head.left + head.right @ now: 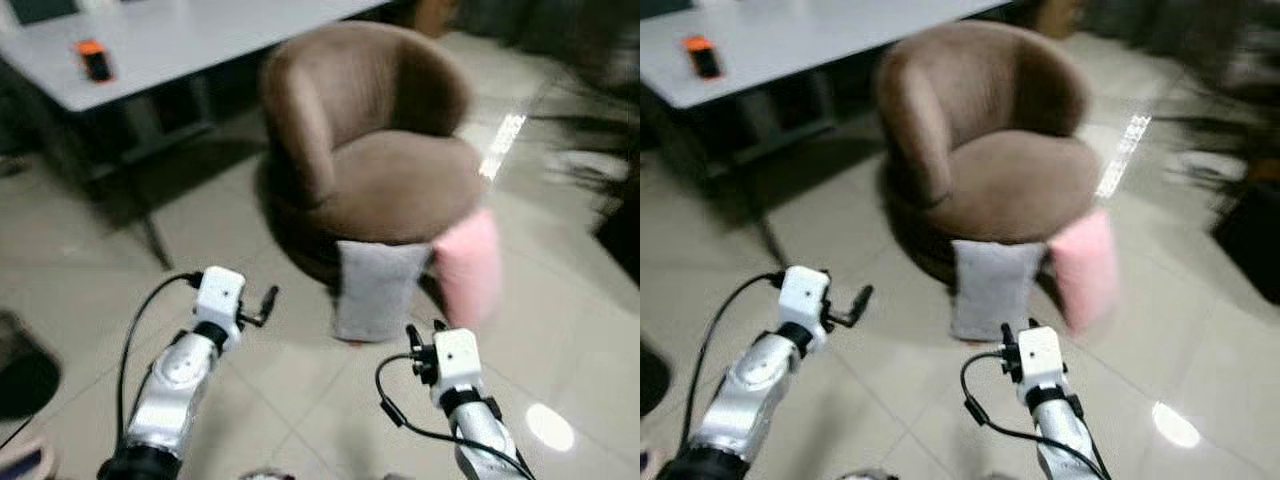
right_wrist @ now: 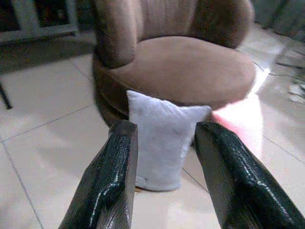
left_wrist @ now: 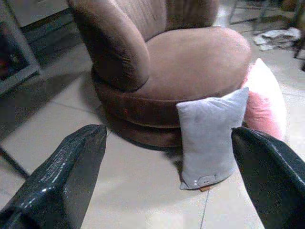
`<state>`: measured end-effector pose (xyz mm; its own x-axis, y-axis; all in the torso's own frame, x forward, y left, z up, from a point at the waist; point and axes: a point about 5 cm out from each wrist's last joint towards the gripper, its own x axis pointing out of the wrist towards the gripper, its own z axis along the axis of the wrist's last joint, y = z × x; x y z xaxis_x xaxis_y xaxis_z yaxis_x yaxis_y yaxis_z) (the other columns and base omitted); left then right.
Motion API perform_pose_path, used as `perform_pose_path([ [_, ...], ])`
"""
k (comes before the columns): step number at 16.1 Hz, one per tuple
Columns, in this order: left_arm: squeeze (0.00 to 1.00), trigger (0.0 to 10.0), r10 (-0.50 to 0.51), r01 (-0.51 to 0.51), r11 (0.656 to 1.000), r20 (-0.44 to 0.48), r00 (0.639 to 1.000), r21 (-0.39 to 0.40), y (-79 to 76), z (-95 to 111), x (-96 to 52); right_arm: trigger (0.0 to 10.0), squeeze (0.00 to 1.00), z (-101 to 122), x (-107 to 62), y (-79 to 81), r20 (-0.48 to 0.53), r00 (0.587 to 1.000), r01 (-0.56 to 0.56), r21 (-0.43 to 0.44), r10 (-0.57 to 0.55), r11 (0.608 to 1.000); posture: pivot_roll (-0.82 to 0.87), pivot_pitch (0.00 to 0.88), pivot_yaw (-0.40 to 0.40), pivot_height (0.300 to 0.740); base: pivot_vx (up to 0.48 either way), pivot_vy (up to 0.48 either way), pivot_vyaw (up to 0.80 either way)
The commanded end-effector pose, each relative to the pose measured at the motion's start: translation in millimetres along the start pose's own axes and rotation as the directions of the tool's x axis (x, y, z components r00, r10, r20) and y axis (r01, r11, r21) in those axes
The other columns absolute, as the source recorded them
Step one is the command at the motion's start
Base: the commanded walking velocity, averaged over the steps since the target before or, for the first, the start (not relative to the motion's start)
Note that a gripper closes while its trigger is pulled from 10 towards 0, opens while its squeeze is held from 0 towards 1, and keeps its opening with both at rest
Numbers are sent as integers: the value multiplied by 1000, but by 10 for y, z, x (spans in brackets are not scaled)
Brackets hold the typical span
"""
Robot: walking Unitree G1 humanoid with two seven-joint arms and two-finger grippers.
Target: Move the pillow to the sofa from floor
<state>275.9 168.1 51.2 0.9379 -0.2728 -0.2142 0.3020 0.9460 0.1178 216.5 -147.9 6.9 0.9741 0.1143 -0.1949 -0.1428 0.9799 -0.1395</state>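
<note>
Both end effectors are held out low over the tiled floor (image 1: 90, 250): the left end effector (image 3: 167, 176) is spread wide, the right end effector (image 2: 164, 176) parted more narrowly, nothing gripped by either. Ahead, a grey pillow (image 1: 375, 290) is stood upright on the floor, leaned against the brown sofa (image 1: 385, 150). A pink pillow (image 1: 468, 265) is propped just beside it. A white table (image 1: 170, 40) is seen behind.

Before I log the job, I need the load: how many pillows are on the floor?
2. A grey pillow stands leaning against the front of the brown sofa; a pink pillow leans beside it, on the robot's right. Others behind the sofa could be hidden.
</note>
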Motion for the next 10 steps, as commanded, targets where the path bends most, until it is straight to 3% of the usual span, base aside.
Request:
perform_pose_path([
  [1, 0, 10000, -9, 10, 1000, -15, 1000, 24, -40, -11, 21, 10000, 0, 0, 3, -45, -4, 1000, 11, 12, -11, 1000, 11, 39, 9, 740, 0, 0, -675],
  [10, 0, 10000, 10, -9, 998, -10, 1000, 69, -26, -8, 12, 10000, 0, -58, -24, -45, -40, 999, 28, 26, -27, 999, 9, 46, 14, 740, 0, 0, -656],
])
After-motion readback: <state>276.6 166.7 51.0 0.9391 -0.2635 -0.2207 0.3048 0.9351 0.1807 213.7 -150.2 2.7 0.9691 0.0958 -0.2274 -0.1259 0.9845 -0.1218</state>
